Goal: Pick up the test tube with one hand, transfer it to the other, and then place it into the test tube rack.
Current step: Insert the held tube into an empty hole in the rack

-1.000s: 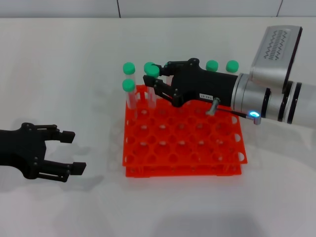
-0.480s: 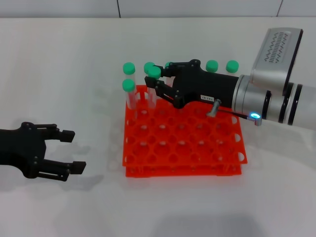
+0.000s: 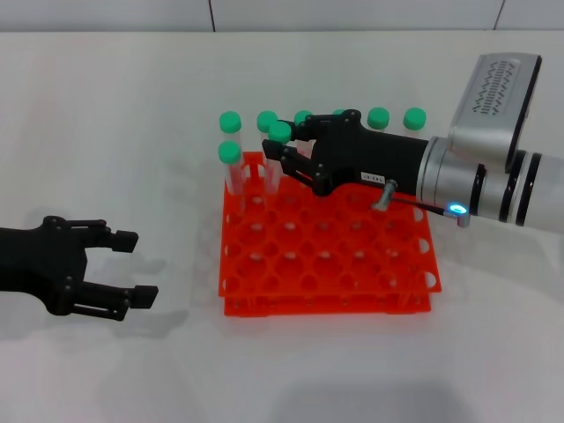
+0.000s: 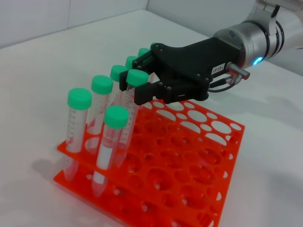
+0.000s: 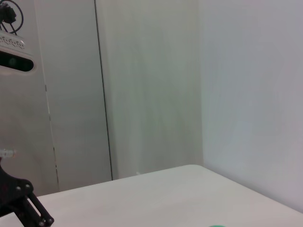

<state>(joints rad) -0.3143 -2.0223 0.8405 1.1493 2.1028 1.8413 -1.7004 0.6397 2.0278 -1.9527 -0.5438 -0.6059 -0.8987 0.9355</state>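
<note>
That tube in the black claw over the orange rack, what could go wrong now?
The test tube hangs upright in the right gripper, but its tip could catch the edge of a hole in the test tube rack. Neighbouring tubes stand close and the fingers might knock them. The left gripper waits open, off to the side.

Right gripper point(image 3: 280, 152) reaches in from the right of frame over the far row of the orange rack point(image 3: 326, 256), fingers closed on a green-capped tube point(image 3: 278, 145) standing upright over a far-left hole. Other green-capped tubes line the far row. Left gripper point(image 3: 132, 266) hovers lower left above the white table point(image 3: 132, 115), fingers spread, holding nothing.
</note>
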